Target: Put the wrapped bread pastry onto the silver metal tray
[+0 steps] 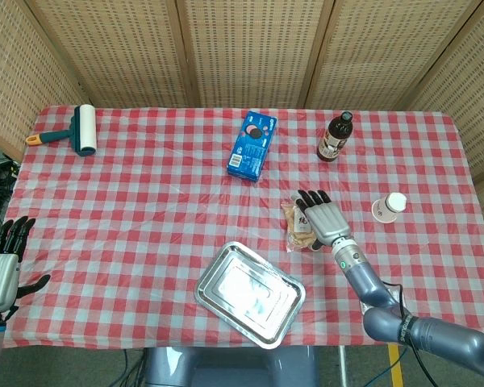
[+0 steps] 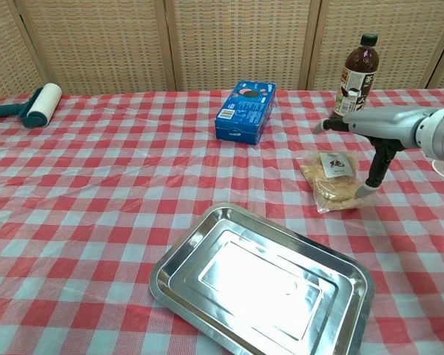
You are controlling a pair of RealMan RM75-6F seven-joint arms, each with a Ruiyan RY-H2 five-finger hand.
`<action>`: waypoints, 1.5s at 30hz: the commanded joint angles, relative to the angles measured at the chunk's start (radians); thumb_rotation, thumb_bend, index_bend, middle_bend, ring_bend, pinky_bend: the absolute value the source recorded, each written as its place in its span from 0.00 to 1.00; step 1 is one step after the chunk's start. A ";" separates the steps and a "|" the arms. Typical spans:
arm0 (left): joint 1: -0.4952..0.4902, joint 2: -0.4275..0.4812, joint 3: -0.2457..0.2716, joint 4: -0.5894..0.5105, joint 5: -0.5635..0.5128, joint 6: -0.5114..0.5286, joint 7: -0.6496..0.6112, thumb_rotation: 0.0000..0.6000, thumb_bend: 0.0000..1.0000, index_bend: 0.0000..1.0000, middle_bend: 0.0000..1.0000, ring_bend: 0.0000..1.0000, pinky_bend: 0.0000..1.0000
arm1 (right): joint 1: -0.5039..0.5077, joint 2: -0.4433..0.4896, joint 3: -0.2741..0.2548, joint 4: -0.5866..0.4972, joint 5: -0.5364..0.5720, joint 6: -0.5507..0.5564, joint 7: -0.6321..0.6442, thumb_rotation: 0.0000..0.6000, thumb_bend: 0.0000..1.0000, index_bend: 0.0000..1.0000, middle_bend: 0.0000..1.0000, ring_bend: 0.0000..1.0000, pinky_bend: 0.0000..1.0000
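The wrapped bread pastry lies on the checked cloth, right of centre. My right hand hovers flat just above its right side, fingers spread and holding nothing; its thumb points down beside the wrapper's right edge. The silver metal tray sits bare at the near edge, down-left of the pastry. My left hand hangs off the table's left side, fingers spread, holding nothing.
A blue biscuit box lies at the back centre. A dark bottle stands behind the pastry, and a paper cup stands to its right. A lint roller lies far left.
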 commanded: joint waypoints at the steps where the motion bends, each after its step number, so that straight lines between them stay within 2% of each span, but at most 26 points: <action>1: -0.001 0.000 0.000 0.001 -0.002 -0.001 0.000 1.00 0.04 0.00 0.00 0.00 0.00 | 0.025 -0.023 -0.012 0.036 0.035 -0.018 -0.009 1.00 0.10 0.00 0.00 0.00 0.00; 5: -0.001 0.000 -0.002 0.002 -0.005 -0.002 -0.003 1.00 0.04 0.00 0.00 0.00 0.00 | 0.032 -0.046 -0.026 0.075 0.046 -0.020 0.001 1.00 0.10 0.02 0.00 0.00 0.01; 7: -0.002 0.000 -0.002 0.001 -0.005 -0.001 -0.002 1.00 0.04 0.00 0.00 0.00 0.00 | 0.032 -0.064 -0.030 0.098 0.038 -0.009 0.016 1.00 0.11 0.10 0.04 0.02 0.11; 8: -0.002 -0.001 -0.002 0.001 -0.006 -0.001 -0.001 1.00 0.04 0.00 0.00 0.00 0.00 | 0.031 -0.073 -0.031 0.108 0.027 0.003 0.027 1.00 0.12 0.18 0.11 0.09 0.21; 9: -0.001 -0.001 -0.001 0.000 -0.005 0.000 -0.001 1.00 0.04 0.00 0.00 0.00 0.00 | 0.028 -0.084 -0.030 0.119 0.009 0.019 0.040 1.00 0.14 0.28 0.23 0.20 0.30; 11: -0.001 -0.001 -0.001 0.000 -0.004 0.001 -0.001 1.00 0.04 0.00 0.00 0.00 0.00 | 0.017 -0.112 -0.028 0.146 -0.045 0.068 0.081 1.00 0.15 0.39 0.40 0.37 0.40; 12: -0.001 0.000 -0.001 -0.001 -0.003 0.002 -0.001 1.00 0.04 0.00 0.00 0.00 0.00 | 0.013 -0.120 -0.030 0.154 -0.069 0.079 0.102 1.00 0.15 0.43 0.45 0.42 0.43; 15: -0.001 0.001 -0.001 -0.002 -0.004 0.004 -0.002 1.00 0.04 0.00 0.00 0.00 0.00 | 0.006 -0.129 -0.040 0.173 -0.114 0.089 0.144 1.00 0.15 0.47 0.49 0.46 0.45; 19: 0.001 0.002 -0.001 -0.004 0.000 0.009 -0.004 1.00 0.04 0.00 0.00 0.00 0.00 | 0.003 -0.132 -0.051 0.179 -0.134 0.085 0.162 1.00 0.15 0.52 0.52 0.49 0.47; 26: 0.005 0.008 -0.001 -0.009 0.006 0.021 -0.014 1.00 0.04 0.00 0.00 0.00 0.00 | -0.006 -0.110 -0.052 0.133 -0.174 0.114 0.187 1.00 0.15 0.52 0.53 0.50 0.47; 37: 0.009 0.017 -0.002 -0.019 0.008 0.031 -0.017 1.00 0.04 0.00 0.00 0.00 0.00 | -0.025 -0.025 -0.054 -0.100 -0.301 0.231 0.156 1.00 0.15 0.52 0.52 0.50 0.47; 42: 0.010 0.017 -0.001 -0.020 0.007 0.031 -0.016 1.00 0.04 0.00 0.00 0.00 0.00 | -0.049 -0.004 -0.099 -0.236 -0.383 0.274 0.139 1.00 0.15 0.51 0.52 0.50 0.47; 45: 0.010 0.018 -0.002 -0.021 0.006 0.031 -0.015 1.00 0.04 0.00 0.00 0.00 0.00 | -0.059 -0.007 -0.129 -0.283 -0.420 0.280 0.139 1.00 0.15 0.51 0.52 0.50 0.47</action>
